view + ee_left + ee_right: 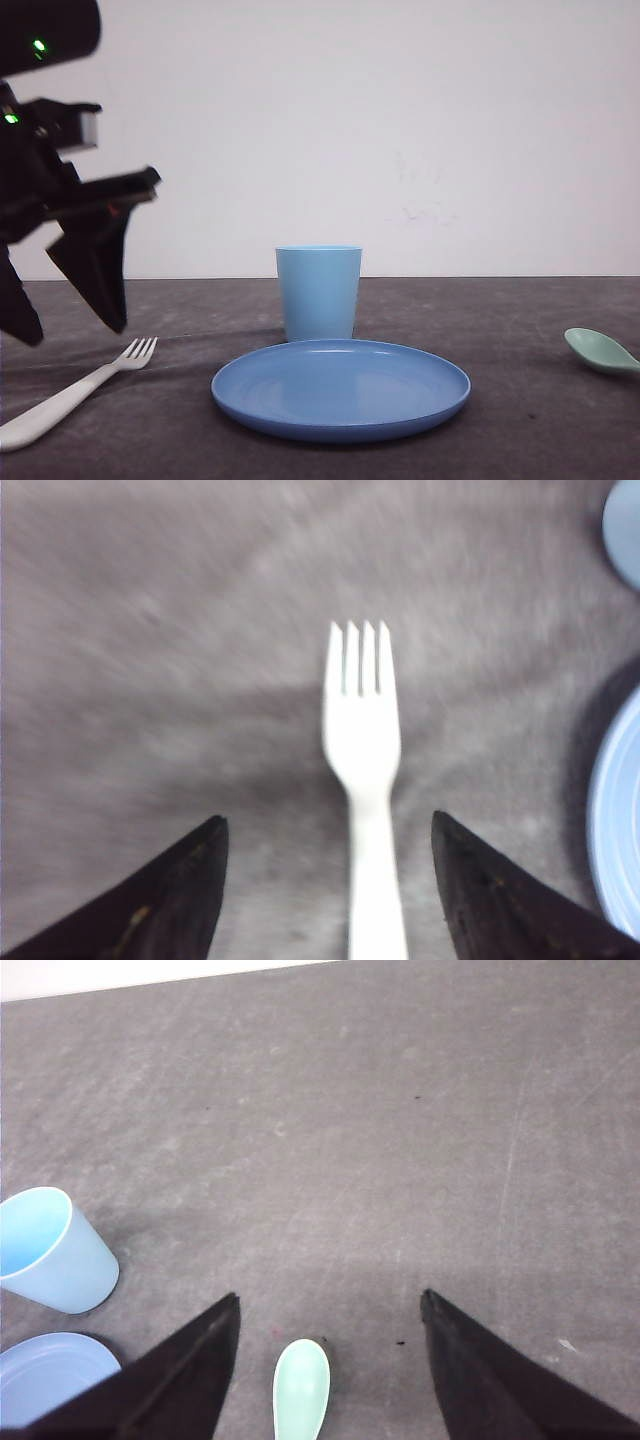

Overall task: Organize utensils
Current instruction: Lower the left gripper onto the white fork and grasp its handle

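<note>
Grey desk (480, 310): white plastic four-tined fork (362, 730) lies untouched beneath my left hand (330, 880), pale mint-green plastic spoon (301, 1388) beneath my right hand (330, 1360). Both hands spread apart; nothing organized yet.

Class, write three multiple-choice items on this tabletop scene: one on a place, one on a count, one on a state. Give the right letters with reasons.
1. Where does the cup stand relative to the plate?
A. behind it
B. on it
C. to its left

2. How many tines has the fork?
A. two
B. three
C. four

3. How is the left gripper?
A. open, one finger on each side of the fork handle
B. shut on the fork
C. shut on the spoon

Answers:
1 A, the front view shows the cup past the plate's far rim.
2 C, four tines show in the left wrist view.
3 A, the fingers stand apart, clear of the handle.
</note>
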Tool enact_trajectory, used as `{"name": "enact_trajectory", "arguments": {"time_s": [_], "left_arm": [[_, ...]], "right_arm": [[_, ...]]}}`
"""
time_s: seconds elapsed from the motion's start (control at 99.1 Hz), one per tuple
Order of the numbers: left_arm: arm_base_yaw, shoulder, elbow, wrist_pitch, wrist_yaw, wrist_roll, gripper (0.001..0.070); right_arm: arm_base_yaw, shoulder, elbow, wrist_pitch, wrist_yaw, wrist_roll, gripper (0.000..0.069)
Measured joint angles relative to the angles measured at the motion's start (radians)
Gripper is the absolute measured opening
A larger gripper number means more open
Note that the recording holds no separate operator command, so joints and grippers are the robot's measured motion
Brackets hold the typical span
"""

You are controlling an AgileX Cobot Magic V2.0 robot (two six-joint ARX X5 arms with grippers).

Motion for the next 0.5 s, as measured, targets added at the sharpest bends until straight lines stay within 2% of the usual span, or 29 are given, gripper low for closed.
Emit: {"name": "enact_trajectory", "arguments": {"time_s": [0.161, 0.333, 0.393, 0.504], "left_arm": [[-0.038, 0.054, 0.0, 0.038, 0.0, -0.03, 0.038], [-0.065, 0.098, 0.0, 0.045, -0.022, -0.052, 0.0311], [-0.068, 0.102, 0.0, 0.048, -0.026, -0.056, 0.0269], [-0.071, 0.111, 0.002, 0.054, -0.034, -0.063, 0.0153]], "right_arm": [[0.0, 0.01, 0.0, -0.006, 0.0, 0.0, 0.0358], [0.0, 0.028, 0.0, -0.011, 0.0, 0.0, 0.0358], [0.0, 0.031, 0.0, -0.012, 0.0, 0.0, 0.0358], [0.0, 0.037, 0.0, -0.013, 0.0, 0.0, 0.0358]]}}
